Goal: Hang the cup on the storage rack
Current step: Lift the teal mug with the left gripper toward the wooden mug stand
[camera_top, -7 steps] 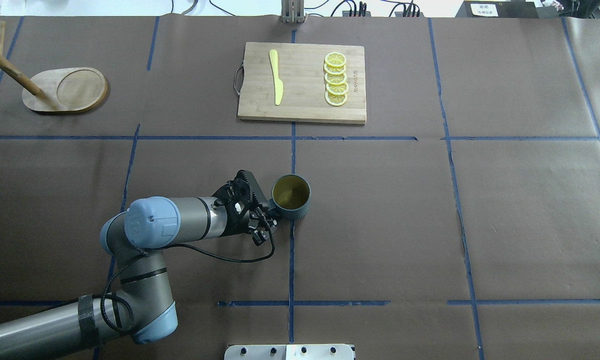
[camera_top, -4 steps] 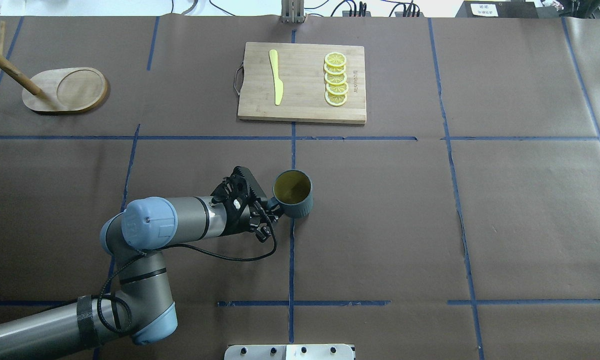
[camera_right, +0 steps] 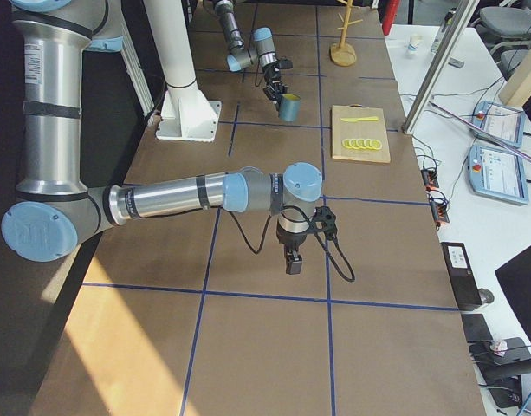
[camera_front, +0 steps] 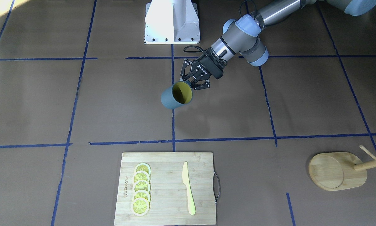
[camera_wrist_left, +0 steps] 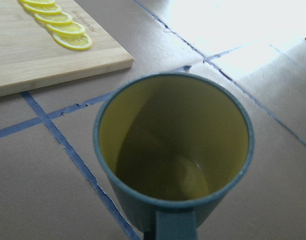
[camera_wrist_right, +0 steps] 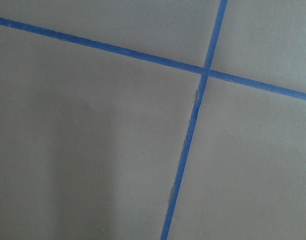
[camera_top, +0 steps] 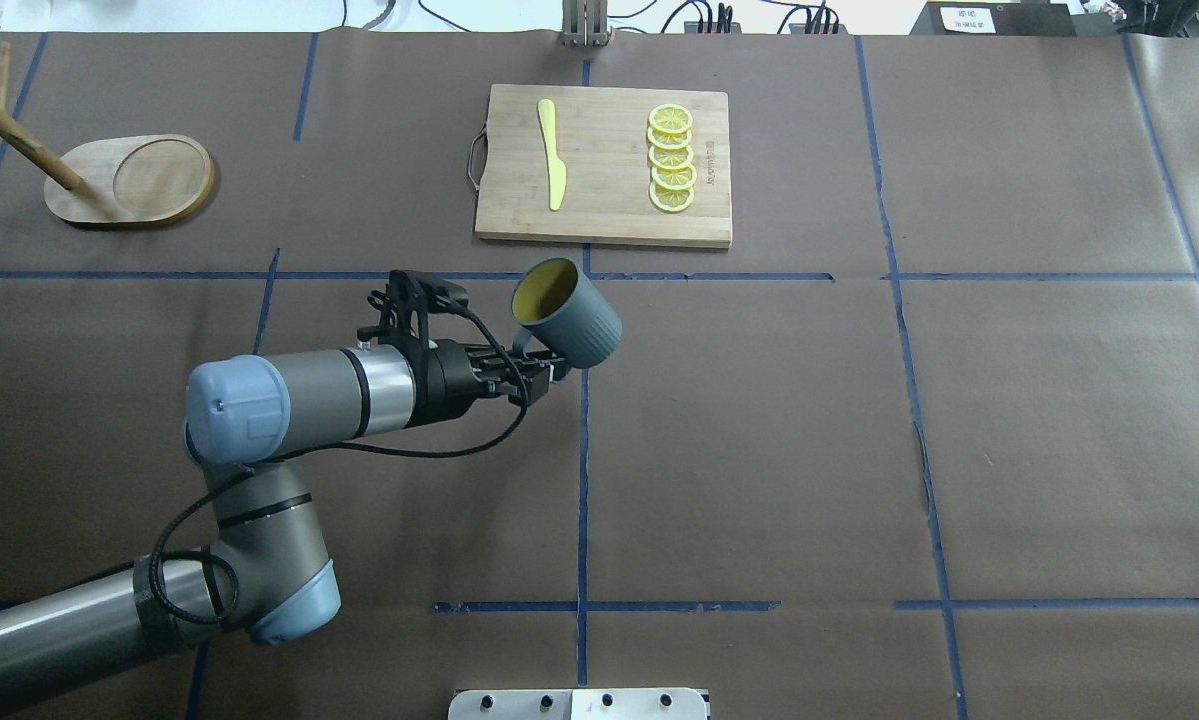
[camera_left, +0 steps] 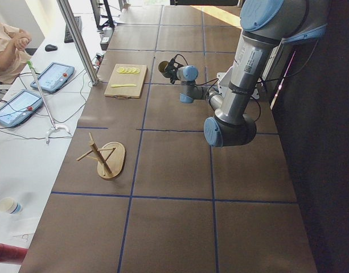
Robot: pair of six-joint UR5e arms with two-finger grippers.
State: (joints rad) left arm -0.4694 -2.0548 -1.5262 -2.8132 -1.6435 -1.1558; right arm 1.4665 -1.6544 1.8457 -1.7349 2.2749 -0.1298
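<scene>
Left pincer point(camera_top: 539, 370) grips cup point(camera_top: 571, 315) by handle; cutting board point(camera_top: 609, 222) near, storage rack point(camera_top: 127, 182) well apart.

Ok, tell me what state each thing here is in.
cup: held by its handle, tilted, empty.
left gripper: shut on the cup's handle.
right gripper: pointing down at the table; open or shut, cannot tell.
storage rack: upright, pegs bare.
cutting board: flat on the table.
knife: lying on the cutting board.
lemon slices: overlapping row on the cutting board.

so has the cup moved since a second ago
Yes. The cup has shifted toward the cutting board and now tilts instead of standing upright.
</scene>
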